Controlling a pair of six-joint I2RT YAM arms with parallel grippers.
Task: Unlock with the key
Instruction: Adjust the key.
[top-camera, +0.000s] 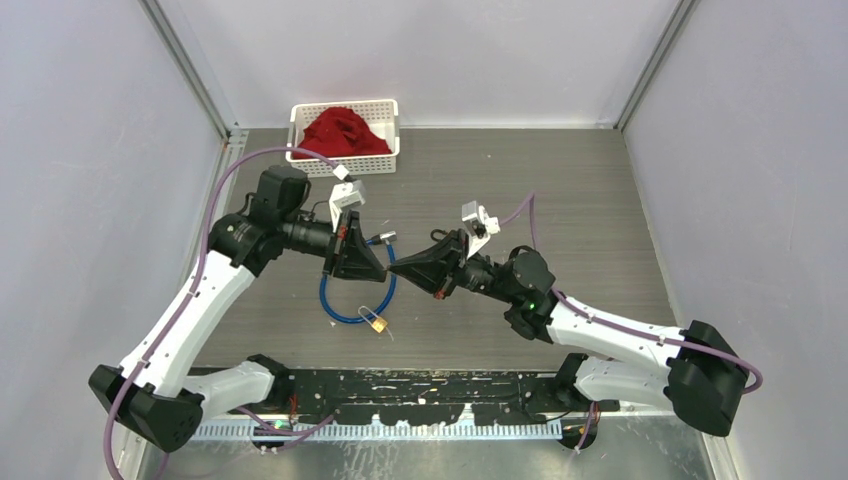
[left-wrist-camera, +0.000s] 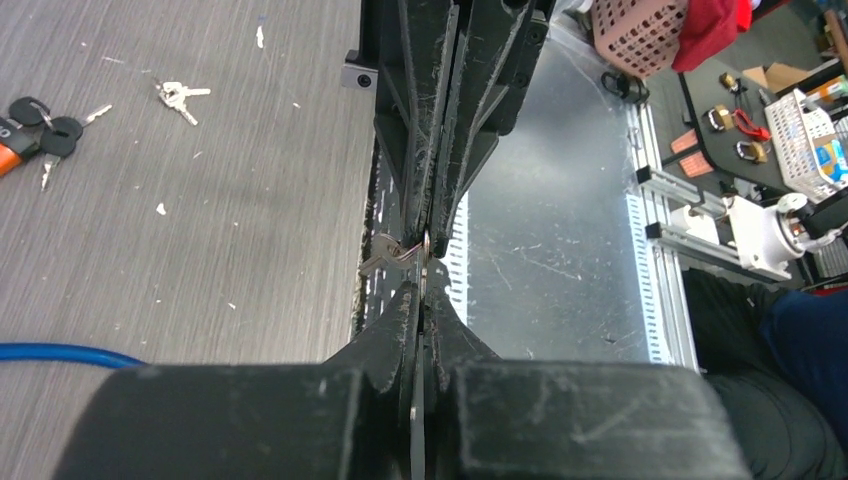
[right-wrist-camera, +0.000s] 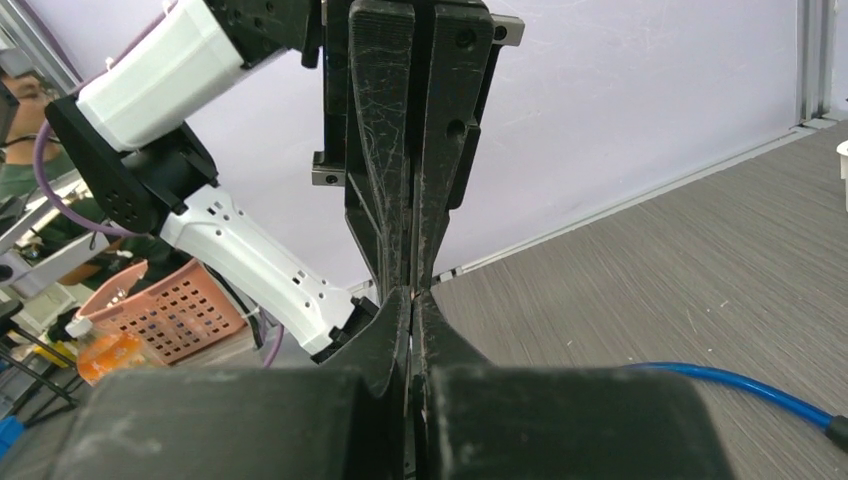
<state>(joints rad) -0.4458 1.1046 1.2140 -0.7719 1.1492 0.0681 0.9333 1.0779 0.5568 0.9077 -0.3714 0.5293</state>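
Key (left-wrist-camera: 385, 256): flat silver metal, ringed | cable (top-camera: 330, 308): blue glossy loop

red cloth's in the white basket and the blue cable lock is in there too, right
No. The blue cable lock lies out on the table, not in the white basket with the red cloth; the top external view shows it.
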